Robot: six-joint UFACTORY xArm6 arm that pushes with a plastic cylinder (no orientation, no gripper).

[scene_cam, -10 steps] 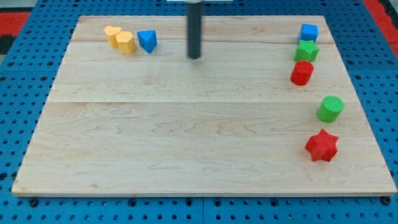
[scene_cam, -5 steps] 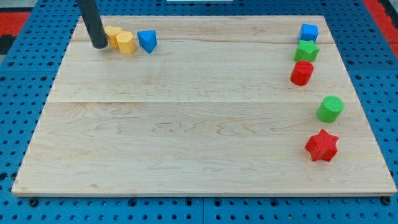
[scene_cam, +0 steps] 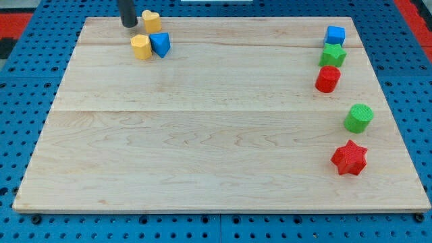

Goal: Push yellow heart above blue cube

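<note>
My tip [scene_cam: 128,24] has no pincer; it sits just left of the yellow heart [scene_cam: 151,20] near the table's [scene_cam: 202,135] top-left corner; blue cube [scene_cam: 335,34] lies far right.

No legible text, label, brand, number or sign appears anywhere in the camera view: the wooden worktop [scene_cam: 202,135], the coloured blocks and the blue perforated base [scene_cam: 20,101] around it all carry no markings.
</note>
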